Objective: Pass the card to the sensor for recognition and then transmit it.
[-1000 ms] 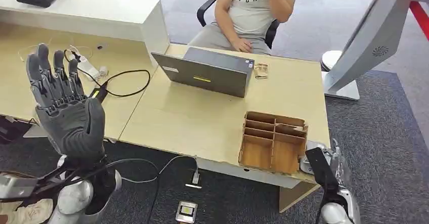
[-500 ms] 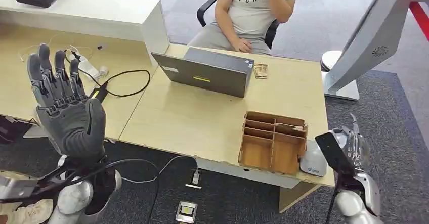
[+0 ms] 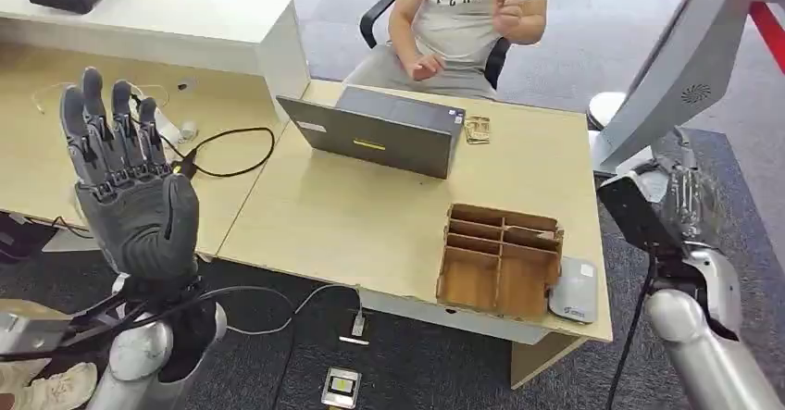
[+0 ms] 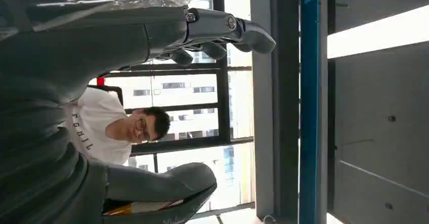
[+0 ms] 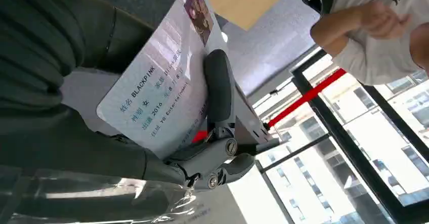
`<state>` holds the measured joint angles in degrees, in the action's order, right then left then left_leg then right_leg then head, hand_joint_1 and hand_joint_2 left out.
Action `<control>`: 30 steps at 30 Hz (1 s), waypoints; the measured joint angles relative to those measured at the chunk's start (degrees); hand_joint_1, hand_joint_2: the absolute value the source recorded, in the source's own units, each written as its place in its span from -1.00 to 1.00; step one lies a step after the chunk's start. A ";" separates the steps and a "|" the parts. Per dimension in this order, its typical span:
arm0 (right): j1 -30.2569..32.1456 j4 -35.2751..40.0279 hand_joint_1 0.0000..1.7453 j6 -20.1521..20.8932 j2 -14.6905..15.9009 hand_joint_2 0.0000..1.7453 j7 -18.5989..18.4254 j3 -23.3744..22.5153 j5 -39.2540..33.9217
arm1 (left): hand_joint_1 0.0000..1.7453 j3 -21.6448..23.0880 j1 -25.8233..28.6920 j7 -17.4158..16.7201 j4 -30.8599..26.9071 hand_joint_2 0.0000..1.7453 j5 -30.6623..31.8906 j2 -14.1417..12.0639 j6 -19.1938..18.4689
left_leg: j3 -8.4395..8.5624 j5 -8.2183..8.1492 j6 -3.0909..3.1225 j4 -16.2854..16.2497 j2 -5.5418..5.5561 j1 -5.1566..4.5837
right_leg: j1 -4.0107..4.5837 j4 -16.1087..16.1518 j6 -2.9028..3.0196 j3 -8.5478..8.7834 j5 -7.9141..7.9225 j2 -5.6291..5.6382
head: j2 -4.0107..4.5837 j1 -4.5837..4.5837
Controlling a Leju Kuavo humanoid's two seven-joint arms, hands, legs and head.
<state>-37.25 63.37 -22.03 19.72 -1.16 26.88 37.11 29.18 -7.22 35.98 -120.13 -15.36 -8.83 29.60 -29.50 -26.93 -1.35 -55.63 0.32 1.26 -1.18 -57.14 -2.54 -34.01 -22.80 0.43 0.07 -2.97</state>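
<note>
From my seat: right hand (image 3: 668,208) is up off the desk's right end, pinching one card (image 5: 163,85) between thumb and fingers (image 5: 218,90), printed side facing the wrist cam. Left hand (image 3: 130,197) is raised palm-out, fingers upright and close together, holding nothing. On the desk (image 3: 370,220) I count one laptop (image 3: 380,132), one wooden organizer (image 3: 500,260) and one grey sensor pad (image 3: 574,291) just beside it. One person (image 3: 463,21) sits behind.

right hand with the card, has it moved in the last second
Yes. The right hand, holding the card, rose from beside the wooden organizer's near corner and away from the table, toward the grey sensor stand.
</note>
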 joint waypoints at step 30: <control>-16.50 -14.23 1.00 1.71 -5.53 1.00 -1.46 8.07 4.37 | -1.00 1.75 -2.95 2.12 3.41 1.00 -3.28 1.16 -0.48 | -0.03 0.03 -0.01 0.00 0.04 0.01 | 0.01 -0.02 -0.01 -0.01 0.00 -0.02 | 0.00 0.02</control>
<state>-53.75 49.14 -20.33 14.19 -2.62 34.95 41.48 30.93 -10.17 38.10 -116.72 -18.64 -7.67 29.11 -29.53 -26.90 -1.37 -55.63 0.36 1.27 -1.17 -57.16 -2.54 -34.01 -22.79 0.41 0.07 -2.95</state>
